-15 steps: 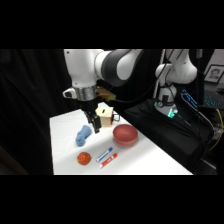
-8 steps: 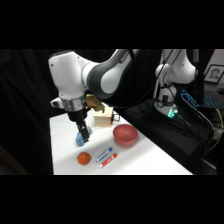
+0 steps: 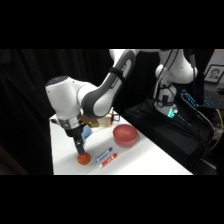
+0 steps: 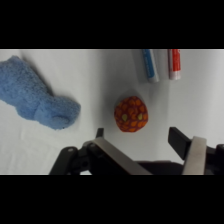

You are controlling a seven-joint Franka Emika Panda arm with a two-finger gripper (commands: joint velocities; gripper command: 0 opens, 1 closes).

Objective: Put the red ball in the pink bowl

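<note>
Now: arm has swung from the tan box down to the desk's near-left corner | claw (image 4: 145, 142) spread wide, empty, poised over red ball (image 4: 131, 114) | ball on desk, pink bowl (image 3: 125, 134) well apart at its 2 o'clock | grasp looks next.

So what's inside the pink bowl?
The pink bowl looks empty from the side view; its near wall hides part of the bottom. The red ball sits on the table, under the open gripper.

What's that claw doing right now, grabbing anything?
Gripper: open, holding nothing; its fingers stand apart just above the red ball, which lies on the table.
</note>
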